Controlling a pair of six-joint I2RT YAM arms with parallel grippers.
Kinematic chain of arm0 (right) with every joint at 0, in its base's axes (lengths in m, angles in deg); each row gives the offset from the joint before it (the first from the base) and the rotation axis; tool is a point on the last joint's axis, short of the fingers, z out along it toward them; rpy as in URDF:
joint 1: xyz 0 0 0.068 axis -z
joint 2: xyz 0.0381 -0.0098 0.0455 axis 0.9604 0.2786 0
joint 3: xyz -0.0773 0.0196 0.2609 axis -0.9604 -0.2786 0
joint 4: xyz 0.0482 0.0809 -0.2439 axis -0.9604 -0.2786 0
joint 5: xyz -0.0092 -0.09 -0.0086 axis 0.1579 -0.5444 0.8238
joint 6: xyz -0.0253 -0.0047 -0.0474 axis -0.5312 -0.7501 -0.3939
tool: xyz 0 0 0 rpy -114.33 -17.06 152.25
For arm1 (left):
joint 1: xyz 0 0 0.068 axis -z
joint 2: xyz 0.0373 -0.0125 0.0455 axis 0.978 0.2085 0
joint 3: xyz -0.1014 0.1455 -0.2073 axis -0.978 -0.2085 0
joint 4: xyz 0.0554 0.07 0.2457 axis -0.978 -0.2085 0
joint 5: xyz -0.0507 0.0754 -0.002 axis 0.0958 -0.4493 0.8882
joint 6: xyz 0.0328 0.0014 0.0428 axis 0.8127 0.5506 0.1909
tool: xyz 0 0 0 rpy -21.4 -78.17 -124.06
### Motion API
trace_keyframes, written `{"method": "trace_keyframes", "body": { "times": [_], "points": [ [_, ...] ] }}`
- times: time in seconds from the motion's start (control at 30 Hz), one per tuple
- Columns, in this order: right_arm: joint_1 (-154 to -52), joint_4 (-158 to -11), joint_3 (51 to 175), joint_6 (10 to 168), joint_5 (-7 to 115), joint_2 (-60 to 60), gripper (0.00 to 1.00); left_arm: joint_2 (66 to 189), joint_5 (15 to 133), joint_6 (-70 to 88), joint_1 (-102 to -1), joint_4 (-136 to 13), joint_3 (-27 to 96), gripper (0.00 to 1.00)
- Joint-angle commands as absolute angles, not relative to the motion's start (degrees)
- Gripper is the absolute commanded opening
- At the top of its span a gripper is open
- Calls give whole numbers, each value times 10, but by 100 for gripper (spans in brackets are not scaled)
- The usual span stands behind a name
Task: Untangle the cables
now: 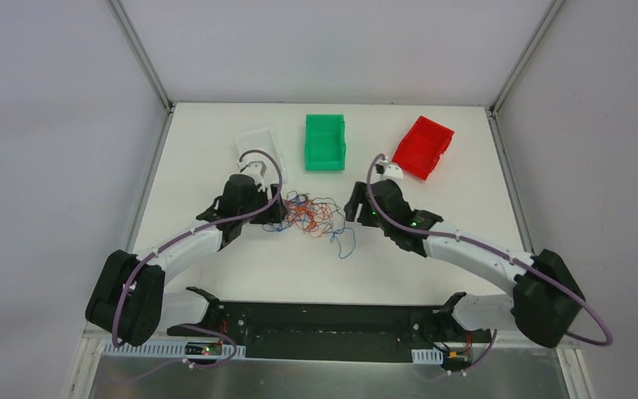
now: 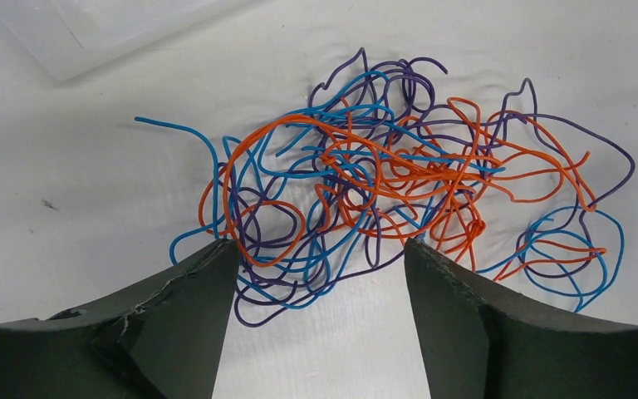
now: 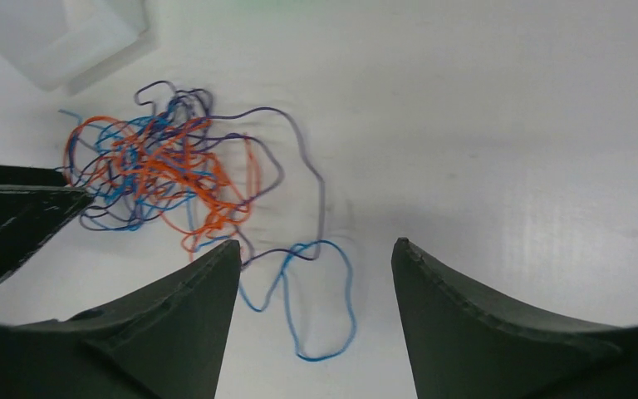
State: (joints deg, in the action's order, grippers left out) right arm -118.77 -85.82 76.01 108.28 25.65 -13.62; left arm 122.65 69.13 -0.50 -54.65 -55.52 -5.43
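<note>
The cables [image 1: 316, 214] lie in the middle of the table [image 1: 257, 274], in one loose knot of very thin blue, orange and dark purple wires. The left gripper [image 2: 320, 245] stands at 9 o'clock of the knot with its jaws apart; some wires lie between them, but nothing is clamped. The right gripper [image 3: 314, 244] stands at 3 o'clock, jaws apart as well, and holds nothing.

I think the wires are very light and soft, a little springy, and they will catch on each other when pulled. A good place to hold seems the blue loop [image 3: 353, 299], which hangs free at 5 o'clock of the knot.

Farther away stand three boxes: a clear box [image 1: 257, 143] at 11 o'clock, a green box [image 1: 325, 143] at 12 and a red box [image 1: 423, 147] at 2 o'clock.
</note>
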Motion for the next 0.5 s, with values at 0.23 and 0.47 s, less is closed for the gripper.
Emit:
{"method": "trace_keyframes", "body": {
  "times": [0.23,0.47],
  "points": [
    [-1259,-882,994,1013,313,111,70,1143,745,25,-541,-479,-99,67],
    [-1211,-930,1108,962,428,175,64,1221,815,21,-539,-498,-61,66]
  ]
}}
